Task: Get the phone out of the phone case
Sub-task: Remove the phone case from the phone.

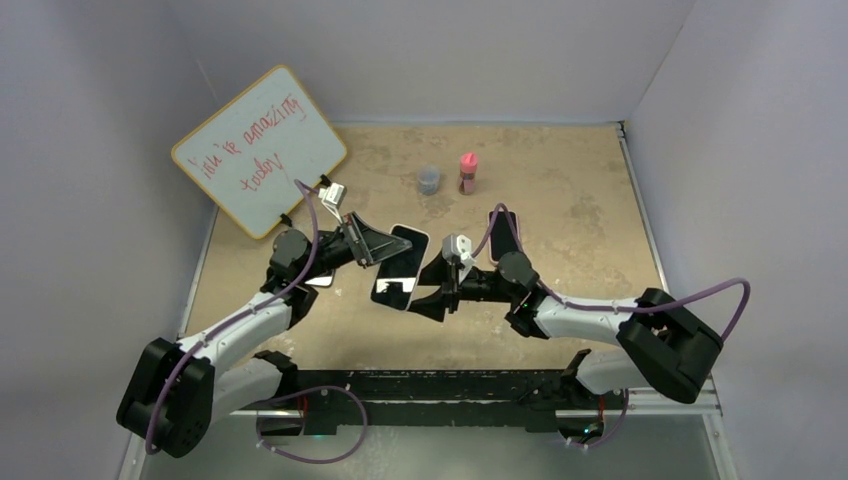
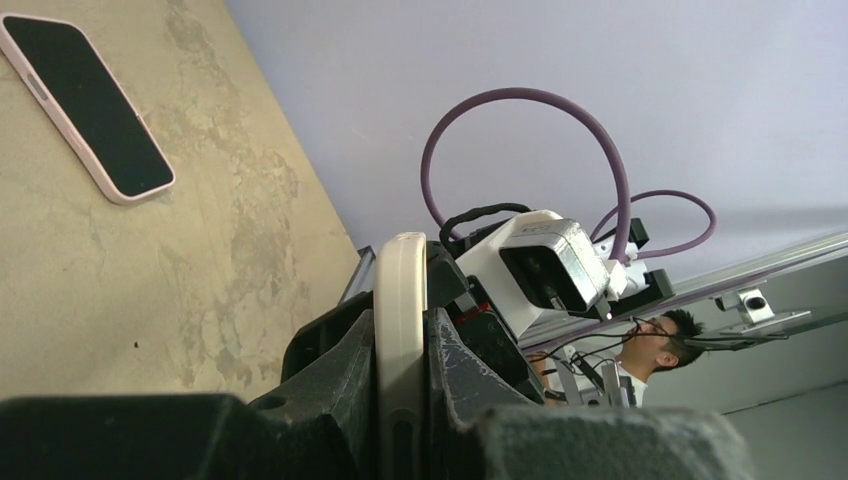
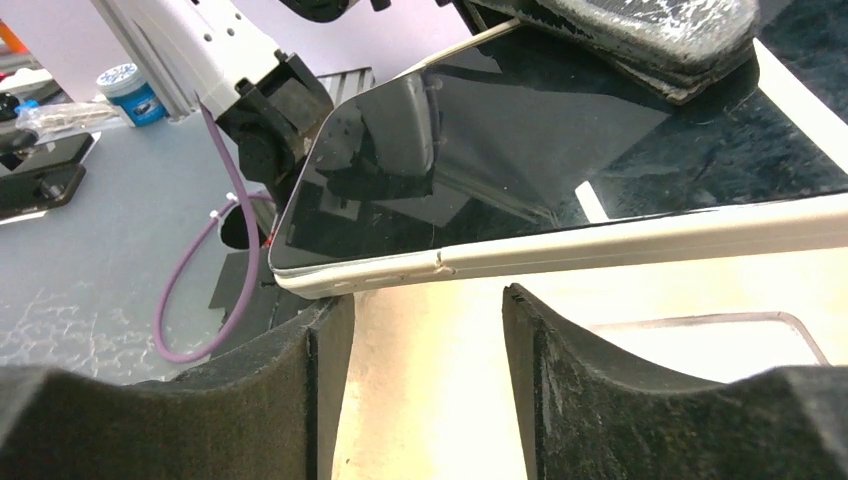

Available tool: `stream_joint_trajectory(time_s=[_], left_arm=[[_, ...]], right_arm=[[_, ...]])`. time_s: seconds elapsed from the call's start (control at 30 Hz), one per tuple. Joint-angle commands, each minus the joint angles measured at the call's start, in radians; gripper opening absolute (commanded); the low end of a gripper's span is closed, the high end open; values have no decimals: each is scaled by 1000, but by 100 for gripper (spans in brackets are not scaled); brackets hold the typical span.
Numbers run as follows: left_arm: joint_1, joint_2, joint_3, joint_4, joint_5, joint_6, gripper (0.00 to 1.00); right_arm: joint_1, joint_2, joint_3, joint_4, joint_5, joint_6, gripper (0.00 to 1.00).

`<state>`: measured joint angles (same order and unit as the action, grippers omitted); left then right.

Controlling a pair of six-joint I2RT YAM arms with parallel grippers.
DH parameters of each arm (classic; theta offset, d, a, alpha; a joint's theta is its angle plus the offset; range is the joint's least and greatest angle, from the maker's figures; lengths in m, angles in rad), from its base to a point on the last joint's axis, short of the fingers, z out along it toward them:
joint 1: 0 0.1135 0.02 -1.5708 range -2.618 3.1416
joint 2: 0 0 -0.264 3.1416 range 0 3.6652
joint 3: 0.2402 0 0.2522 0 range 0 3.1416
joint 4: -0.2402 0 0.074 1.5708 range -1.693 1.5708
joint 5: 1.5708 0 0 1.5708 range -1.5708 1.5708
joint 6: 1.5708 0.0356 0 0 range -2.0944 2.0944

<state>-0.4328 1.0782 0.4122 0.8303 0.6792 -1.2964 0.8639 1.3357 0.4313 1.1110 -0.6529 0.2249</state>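
At the bottom of the top view, both arms rise from their bases and bend toward the centre of the frame. There the left gripper [image 1: 372, 247] is clamped on the upper left side of a cream phone case [image 1: 425, 240] and holds it tilted. The phone [image 1: 398, 265] sits inside it, dark screen up. In the left wrist view the case's rim stands edge-on at lower centre, pinched between the two black fingers [image 2: 340, 375].

The right gripper [image 1: 433, 292] sits just right of the case's lower end. Its jaws are apart with nothing between them. In the right wrist view the cream edge of the case runs across the frame just above the gap.

Farther up, right of centre, a pink-cased phone [image 1: 503, 235] lies flat on the table [image 1: 590, 200]. Beyond it stand a grey cup [image 1: 429, 180] and a pink bottle [image 1: 467, 172]. At upper left a whiteboard [image 1: 258, 150] with red writing leans against the wall.
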Motion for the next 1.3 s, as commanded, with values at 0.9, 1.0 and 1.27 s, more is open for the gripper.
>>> stream_joint_trajectory(time_s=[0.9,1.0,1.27], left_arm=[[0,-28,41,93,-81,5,0],[1,-36,29,94,-81,-11,0],[-17,-57,27,15,-75,-45,0]], right_arm=[[27,-3,14,256,-22,124,57],[27,6,13,269,-15,122,53],[27,10,19,256,-3,63,36]])
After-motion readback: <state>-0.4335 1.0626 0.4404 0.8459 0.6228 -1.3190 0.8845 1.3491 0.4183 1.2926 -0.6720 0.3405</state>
